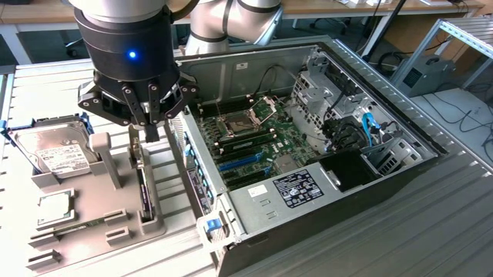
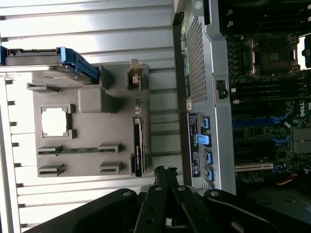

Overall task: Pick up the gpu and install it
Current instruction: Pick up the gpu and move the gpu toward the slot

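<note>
The gpu [image 1: 143, 190] stands on its edge in a slot along the side of the grey holder tray [image 1: 115, 236] nearest the case, a thin dark card with a metal bracket at its far end. In the wrist view the gpu [image 2: 138, 148] is a narrow dark strip on the tray [image 2: 87, 87], along its right edge. My gripper [image 1: 152, 136] hangs just above the card's bracket end with its fingers pressed together and nothing between them. The wrist view shows the gripper [image 2: 165, 171] shut, its tips apart from the card.
A silver hard drive [image 1: 58, 153] in a blue caddy sits at the tray's far end, with a processor chip [image 1: 54, 208] and a green memory stick [image 2: 77, 150] nearer. The open computer case [image 1: 400, 173] lies at the exterior view's right, its motherboard with blue slots [image 1: 242, 163] exposed.
</note>
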### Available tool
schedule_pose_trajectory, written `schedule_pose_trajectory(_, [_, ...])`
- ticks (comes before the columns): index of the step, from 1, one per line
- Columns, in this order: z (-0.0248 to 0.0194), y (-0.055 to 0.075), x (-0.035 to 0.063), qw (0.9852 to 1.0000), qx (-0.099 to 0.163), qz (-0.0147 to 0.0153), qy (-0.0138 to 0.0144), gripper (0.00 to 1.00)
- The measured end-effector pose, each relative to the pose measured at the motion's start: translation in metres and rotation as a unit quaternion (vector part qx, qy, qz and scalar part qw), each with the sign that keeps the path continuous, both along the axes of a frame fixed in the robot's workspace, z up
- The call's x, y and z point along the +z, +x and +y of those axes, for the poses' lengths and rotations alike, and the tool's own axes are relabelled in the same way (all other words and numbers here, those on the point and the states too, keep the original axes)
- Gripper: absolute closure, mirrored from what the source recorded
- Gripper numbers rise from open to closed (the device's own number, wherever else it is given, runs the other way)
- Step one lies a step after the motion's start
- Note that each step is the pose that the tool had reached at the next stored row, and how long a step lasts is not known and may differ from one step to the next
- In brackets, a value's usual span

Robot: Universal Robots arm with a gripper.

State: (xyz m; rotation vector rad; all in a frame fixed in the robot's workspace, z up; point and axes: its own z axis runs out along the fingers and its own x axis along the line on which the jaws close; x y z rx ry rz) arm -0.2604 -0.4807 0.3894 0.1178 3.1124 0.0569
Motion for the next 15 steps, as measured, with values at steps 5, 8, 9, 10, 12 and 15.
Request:
schedule_pose_trajectory(5, [0.0,0.0,0.0,1.0,0.0,0.0,0.0,0.89])
schedule_pose_trajectory(8, [0.0,0.0,0.0,1.0,0.0,0.0,0.0,0.89])
schedule_pose_trajectory(9, [0.0,0.0,0.0,1.0,0.0,0.0,0.0,0.89])
schedule_pose_trajectory(10, [0.0,0.0,0.0,1.0,0.0,0.0,0.0,0.89])
schedule_pose_trajectory(12, [0.0,0.0,0.0,1.0,0.0,0.0,0.0,0.77])
schedule_pose_trajectory(15, [0.0,0.0,0.0,1.0,0.0,0.0,0.0,0.71])
